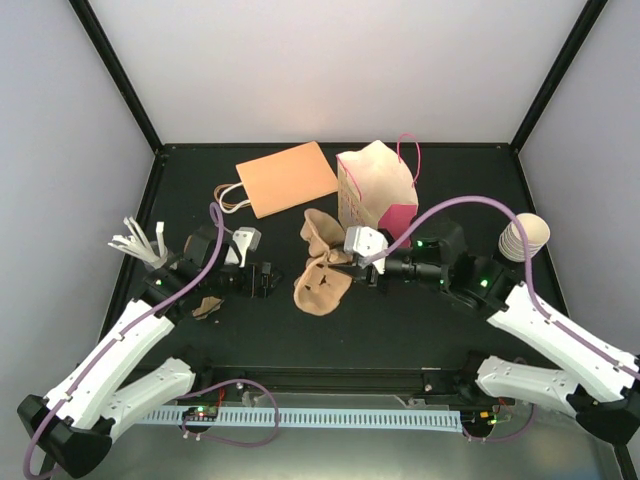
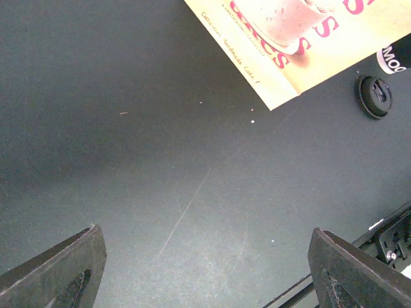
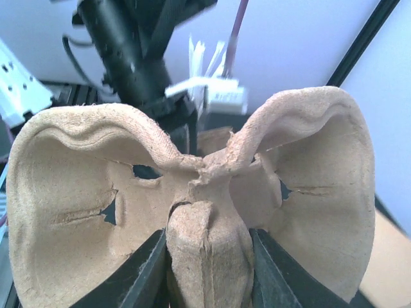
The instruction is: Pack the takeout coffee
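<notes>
The takeout coffee cup (image 1: 523, 238), cream and ribbed, lies at the right side of the table beside my right arm, with no gripper on it. My right gripper (image 1: 345, 266) is shut on the middle post of a brown moulded pulp carrier (image 1: 322, 288) at the table's centre. In the right wrist view the gripper (image 3: 209, 240) has its jaws pressed on either side of the carrier's post (image 3: 207, 256). My left gripper (image 1: 262, 279) is open and empty just left of the carrier. In the left wrist view the left gripper (image 2: 205, 232) hangs over bare dark table.
A cream and pink paper bag (image 1: 375, 190) stands behind the carrier and also shows in the left wrist view (image 2: 308, 45). A flat brown bag (image 1: 287, 178) lies at the back. White sticks (image 1: 140, 244) stand at the left. A small brown scrap (image 1: 207, 306) lies near my left arm.
</notes>
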Controlling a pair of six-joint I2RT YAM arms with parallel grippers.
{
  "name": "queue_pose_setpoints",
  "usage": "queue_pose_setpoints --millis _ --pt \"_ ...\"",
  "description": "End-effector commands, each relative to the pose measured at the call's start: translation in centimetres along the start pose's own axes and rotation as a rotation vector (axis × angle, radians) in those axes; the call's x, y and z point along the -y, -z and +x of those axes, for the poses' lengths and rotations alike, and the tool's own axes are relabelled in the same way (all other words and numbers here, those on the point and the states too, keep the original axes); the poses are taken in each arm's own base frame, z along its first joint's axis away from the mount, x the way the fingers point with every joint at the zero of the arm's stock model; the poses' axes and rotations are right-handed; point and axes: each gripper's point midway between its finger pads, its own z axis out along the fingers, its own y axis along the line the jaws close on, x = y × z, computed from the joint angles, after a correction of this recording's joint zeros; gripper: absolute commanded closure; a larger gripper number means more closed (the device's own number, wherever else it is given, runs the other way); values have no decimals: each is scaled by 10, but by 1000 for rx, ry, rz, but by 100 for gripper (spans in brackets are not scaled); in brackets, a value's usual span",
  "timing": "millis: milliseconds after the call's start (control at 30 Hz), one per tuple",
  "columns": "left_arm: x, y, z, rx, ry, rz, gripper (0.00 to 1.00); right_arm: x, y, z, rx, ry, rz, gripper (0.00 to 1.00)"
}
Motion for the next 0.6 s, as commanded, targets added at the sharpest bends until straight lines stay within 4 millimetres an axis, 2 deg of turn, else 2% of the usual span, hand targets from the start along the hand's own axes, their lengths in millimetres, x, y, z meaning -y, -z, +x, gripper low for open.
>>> queue_pose_setpoints --millis 0,167,300,433,567 --pt "16 13 -15 45 3 61 11 15 25 -47 117 60 81 65" --pt "27 15 -25 71 26 110 13 29 47 -78 162 83 163 64" --pt "38 15 -34 93 47 163 14 47 65 -93 186 87 278 65" --pt "62 12 -46 105 37 249 14 79 92 -94 170 47 502 66" --pt "93 8 -69 134 9 293 14 97 119 -84 150 54 684 65"
